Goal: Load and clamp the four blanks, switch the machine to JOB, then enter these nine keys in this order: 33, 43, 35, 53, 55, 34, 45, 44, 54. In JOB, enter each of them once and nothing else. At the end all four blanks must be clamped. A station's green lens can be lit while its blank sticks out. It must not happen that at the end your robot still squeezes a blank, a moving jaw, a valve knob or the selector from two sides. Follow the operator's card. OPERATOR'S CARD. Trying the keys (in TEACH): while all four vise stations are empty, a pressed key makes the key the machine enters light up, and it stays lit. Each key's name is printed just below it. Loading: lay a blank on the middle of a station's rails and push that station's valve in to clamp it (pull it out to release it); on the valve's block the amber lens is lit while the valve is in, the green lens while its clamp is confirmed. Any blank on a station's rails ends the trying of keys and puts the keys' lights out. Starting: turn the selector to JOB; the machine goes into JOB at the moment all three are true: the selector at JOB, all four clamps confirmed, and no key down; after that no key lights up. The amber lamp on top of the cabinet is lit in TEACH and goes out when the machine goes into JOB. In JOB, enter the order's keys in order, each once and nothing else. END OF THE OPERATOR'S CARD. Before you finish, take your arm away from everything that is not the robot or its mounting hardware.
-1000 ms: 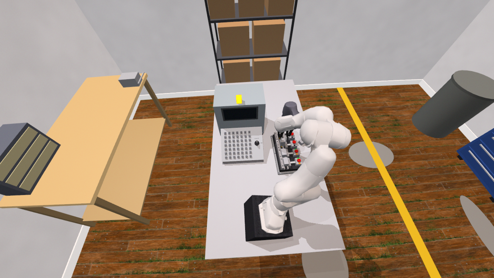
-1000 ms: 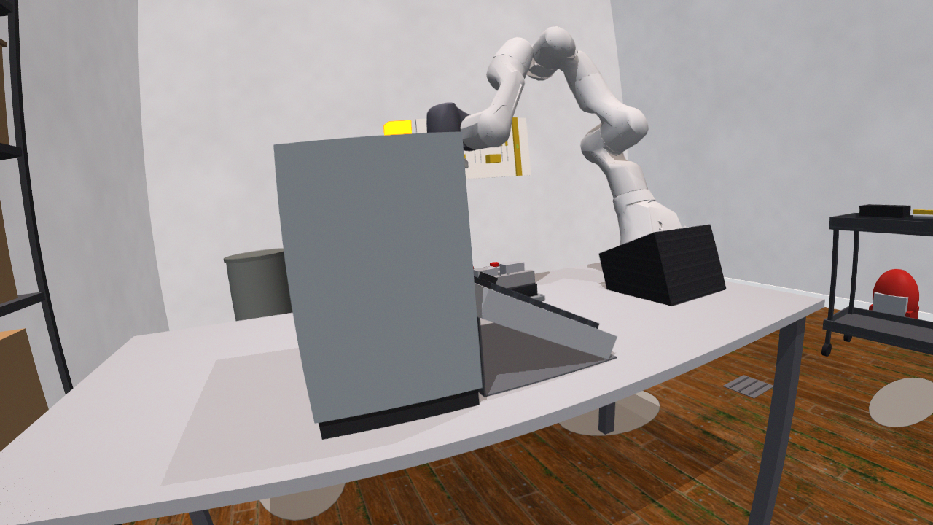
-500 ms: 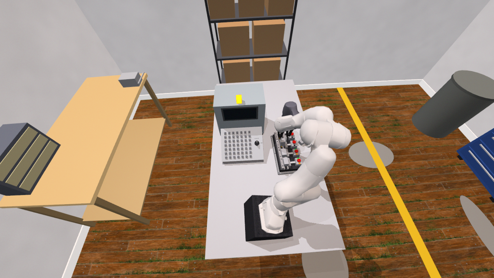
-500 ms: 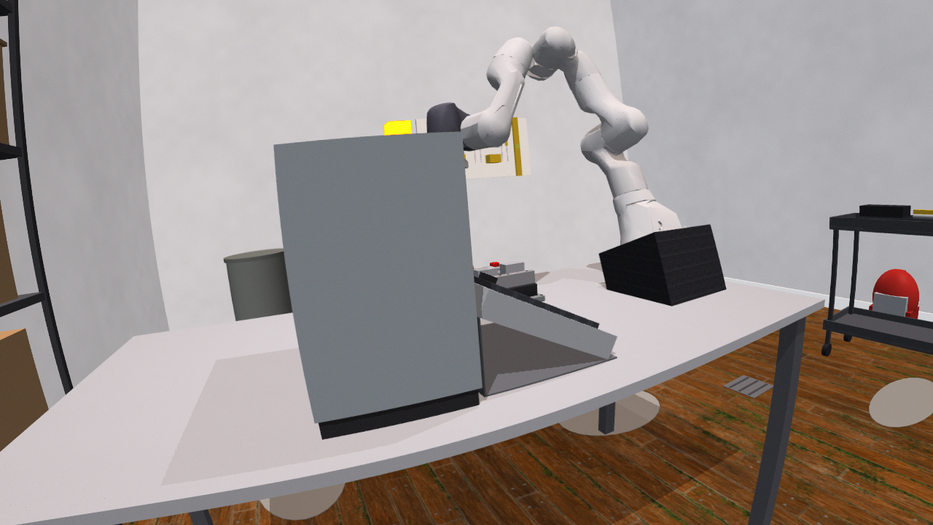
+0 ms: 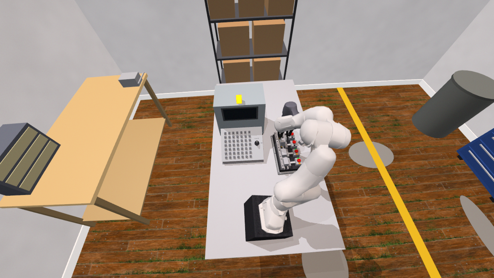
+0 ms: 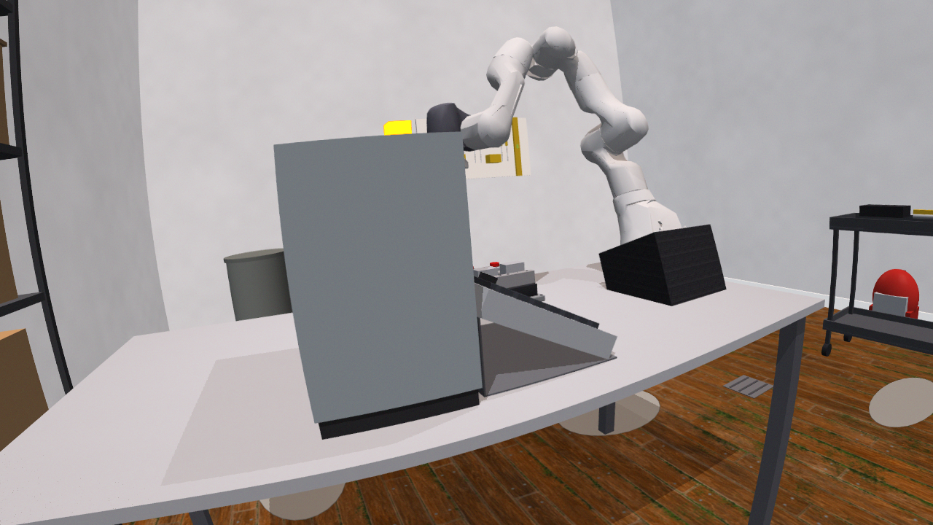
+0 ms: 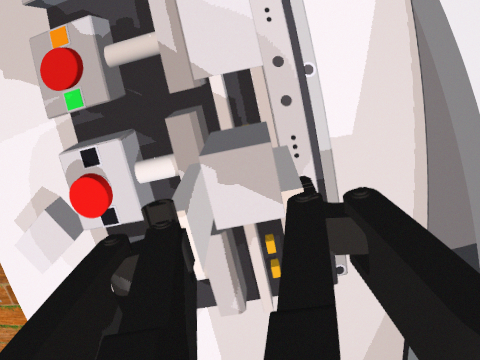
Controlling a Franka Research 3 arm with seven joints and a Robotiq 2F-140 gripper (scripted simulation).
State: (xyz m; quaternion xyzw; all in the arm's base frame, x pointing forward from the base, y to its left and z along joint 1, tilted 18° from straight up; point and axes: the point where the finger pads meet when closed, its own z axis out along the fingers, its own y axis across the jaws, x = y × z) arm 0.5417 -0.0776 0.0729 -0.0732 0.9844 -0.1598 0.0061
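1 blank (image 7: 242,190) between the fingers, its contact faces partly hidden.

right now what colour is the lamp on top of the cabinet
Bright yellow, clearest in the top view.

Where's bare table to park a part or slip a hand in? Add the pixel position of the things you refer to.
Between the keypad (image 5: 257,155) (image 6: 547,314) and black pedestal (image 5: 250,224) (image 6: 688,261). Narrower: beside the cabinet (image 5: 253,98) (image 6: 378,274), arm (image 5: 303,172) (image 6: 603,91) nearby. Crowded: vise bed (image 5: 286,171) (image 6: 522,290) (image 7: 277,80), jaws shut on a blank (image 7: 240,185).
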